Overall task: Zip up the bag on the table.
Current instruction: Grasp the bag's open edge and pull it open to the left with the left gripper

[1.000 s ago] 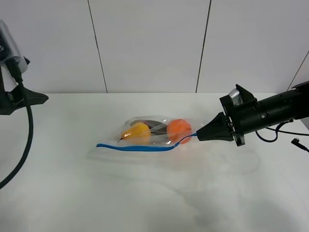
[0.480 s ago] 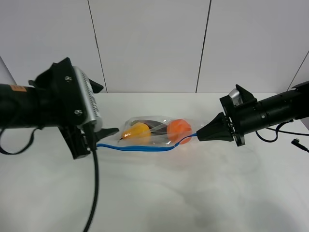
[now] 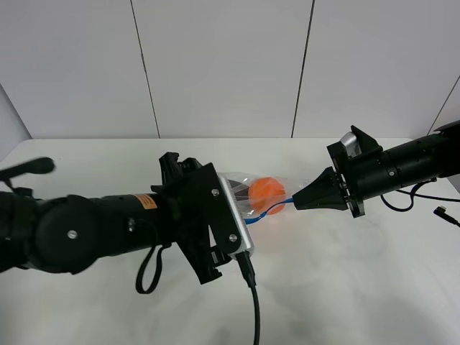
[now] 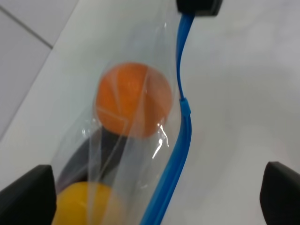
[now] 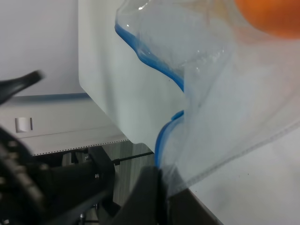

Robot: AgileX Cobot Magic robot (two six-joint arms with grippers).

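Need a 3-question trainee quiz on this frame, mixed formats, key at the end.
1. True or false: the right claw pinches one end of the blue zipper strip on the clear crinkly plastic zip bag.
2. Which item inside the bag lies nearest the right claw? A. yellow pear B. round orange fruit C. dark item
3. Fill in: the left claw hangs over the bag with its jaws ____.
Key: 1 true; 2 B; 3 open.
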